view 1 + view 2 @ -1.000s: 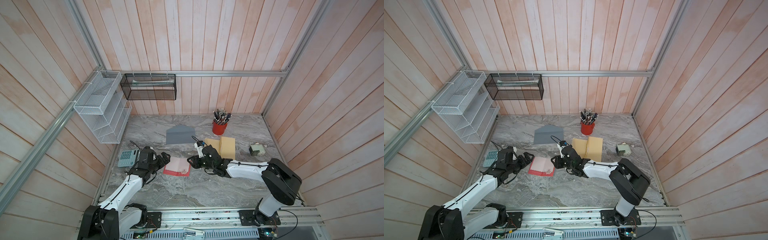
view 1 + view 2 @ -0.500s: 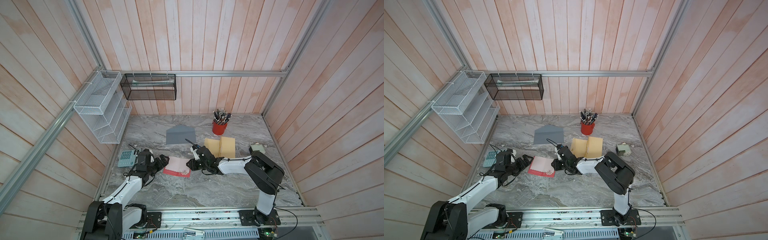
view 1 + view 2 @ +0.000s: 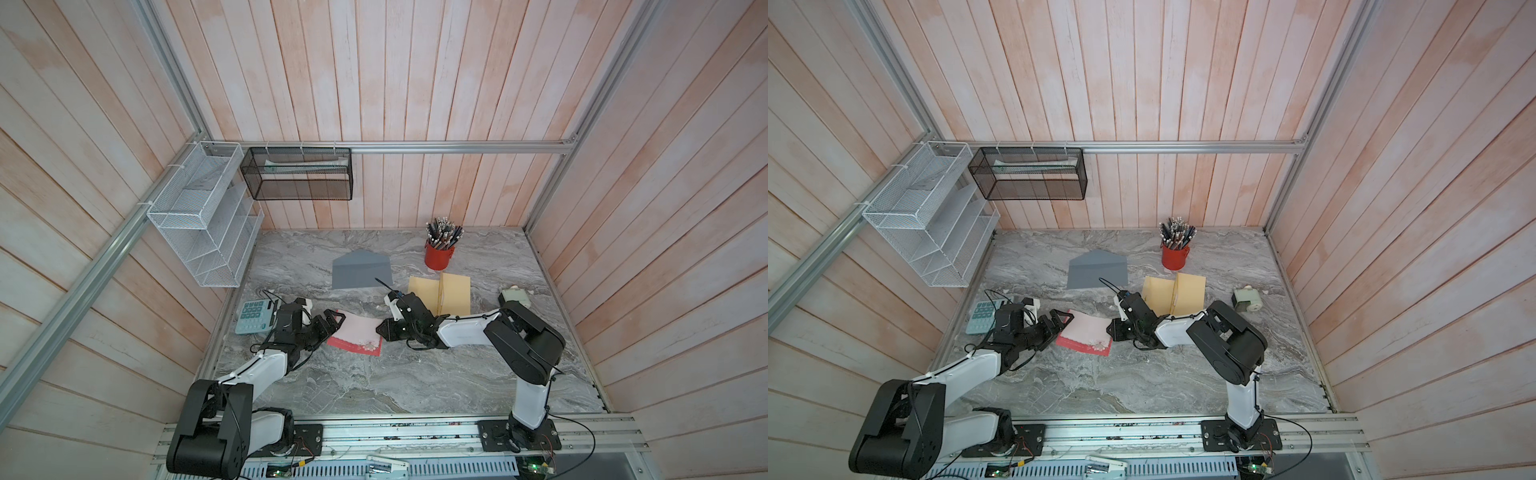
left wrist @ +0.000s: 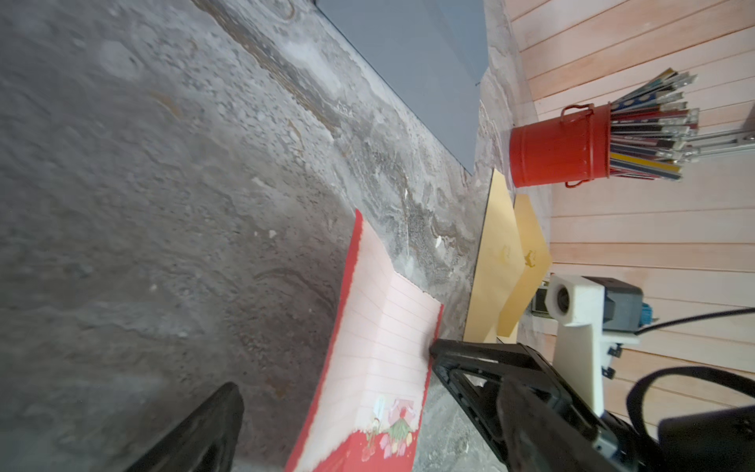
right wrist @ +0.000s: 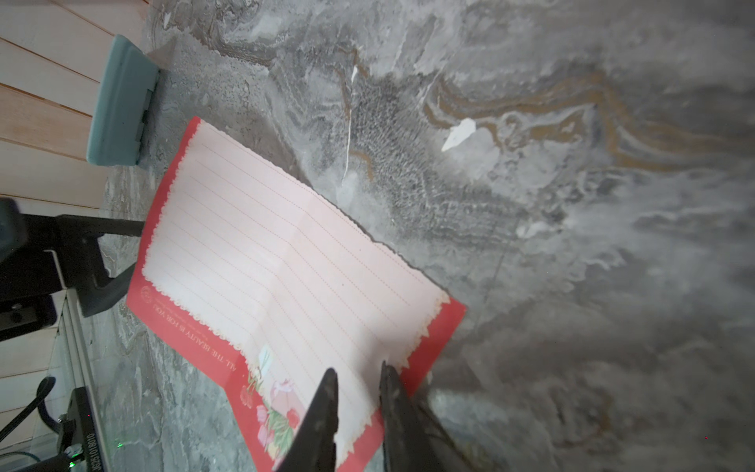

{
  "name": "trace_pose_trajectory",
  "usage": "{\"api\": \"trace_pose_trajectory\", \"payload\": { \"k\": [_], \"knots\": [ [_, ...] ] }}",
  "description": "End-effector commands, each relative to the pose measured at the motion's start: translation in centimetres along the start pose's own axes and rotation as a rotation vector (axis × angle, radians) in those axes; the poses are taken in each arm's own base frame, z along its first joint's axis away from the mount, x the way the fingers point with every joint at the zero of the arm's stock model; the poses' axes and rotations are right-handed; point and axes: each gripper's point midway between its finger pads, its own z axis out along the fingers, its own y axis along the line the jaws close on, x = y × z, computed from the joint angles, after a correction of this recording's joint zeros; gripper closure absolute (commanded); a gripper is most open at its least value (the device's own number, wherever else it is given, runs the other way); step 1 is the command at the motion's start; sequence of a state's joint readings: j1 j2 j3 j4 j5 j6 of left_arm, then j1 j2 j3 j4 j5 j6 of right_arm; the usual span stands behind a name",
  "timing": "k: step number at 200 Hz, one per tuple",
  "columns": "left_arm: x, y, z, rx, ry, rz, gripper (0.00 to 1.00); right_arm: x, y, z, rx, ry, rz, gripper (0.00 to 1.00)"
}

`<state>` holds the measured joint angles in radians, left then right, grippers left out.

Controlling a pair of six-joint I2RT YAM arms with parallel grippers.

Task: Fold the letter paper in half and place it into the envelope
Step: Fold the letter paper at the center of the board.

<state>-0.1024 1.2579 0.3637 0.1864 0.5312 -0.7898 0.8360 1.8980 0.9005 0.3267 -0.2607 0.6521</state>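
Left claw (image 3: pixel 331 323) is sitting wide apart right at the left end of the letter paper (image 3: pixel 359 332), which is lying unfolded on the surface (image 3: pixel 415 374) toward its left edge. Right claw (image 5: pixel 356 372) is hanging over the paper's right end, fingers (image 5: pixel 322 404) nearly together, can't tell if it's actually pinching it.

Grey marbled tabletop (image 3: pixel 374 386) is carrying: grey envelope (image 3: pixel 360 270) lying flat at the back, red pencil cup (image 3: pixel 439 257) standing near it, yellow folder (image 3: pixel 453 293) lying open, calculator (image 3: pixel 253 318) sitting at the left edge, letter paper (image 3: pixel 357 334) lying between calculator and folder, pale green device (image 3: pixel 514 297) sitting right.
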Motion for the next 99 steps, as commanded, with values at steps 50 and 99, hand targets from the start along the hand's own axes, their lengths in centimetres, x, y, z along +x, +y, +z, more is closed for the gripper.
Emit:
{"api": "trace_pose_trajectory", "payload": {
  "k": [50, 99],
  "knots": [
    [0.8, -5.8, -1.3, 0.268, 0.030, 0.066, 0.03, 1.9, -1.5, 0.7, 0.016, 0.053, 0.031, 0.79],
    [4.6, -8.1, -0.5, 0.347, 0.110, 0.087, 0.03, 1.9, -1.4, 0.7, 0.010, 0.047, 0.038, 0.80]
  ]
}}
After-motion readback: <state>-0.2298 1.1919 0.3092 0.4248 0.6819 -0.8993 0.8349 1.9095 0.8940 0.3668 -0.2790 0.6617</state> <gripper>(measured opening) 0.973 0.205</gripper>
